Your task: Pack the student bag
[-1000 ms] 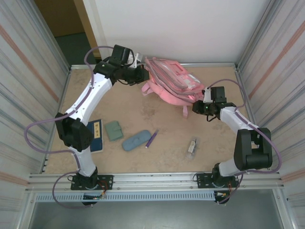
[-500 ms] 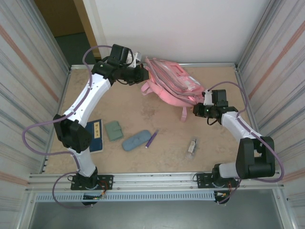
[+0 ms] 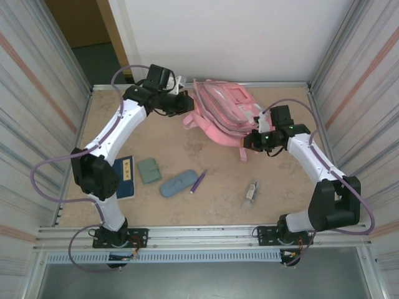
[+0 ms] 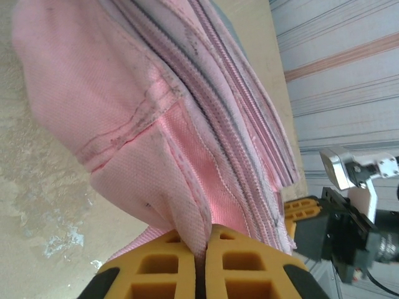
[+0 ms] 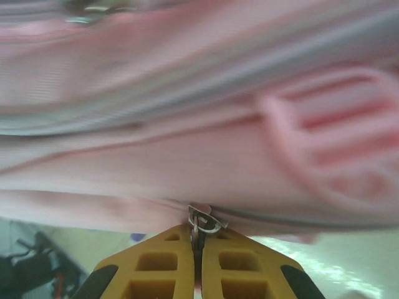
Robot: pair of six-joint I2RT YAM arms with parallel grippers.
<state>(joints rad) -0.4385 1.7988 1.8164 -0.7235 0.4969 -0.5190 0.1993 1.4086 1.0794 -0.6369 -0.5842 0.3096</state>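
Student bag (image 3: pixel 223 111): pink, lying at the counter's (image 3: pixel 218 200) far edge, between both arms. You have the left pincer (image 4: pixel 201 243) pressed together on a fold of its fabric, the right pincer (image 5: pixel 198 243) pinching a metal zipper pull (image 5: pixel 203 220). Right wrist view blurred; bag's opening and contents cannot be made out.

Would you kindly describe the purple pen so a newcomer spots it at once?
From the pink student bag at the far side of the table, look toward the near edge. Right of the blue-grey pouch lies the purple pen, a thin stick among flat cases.
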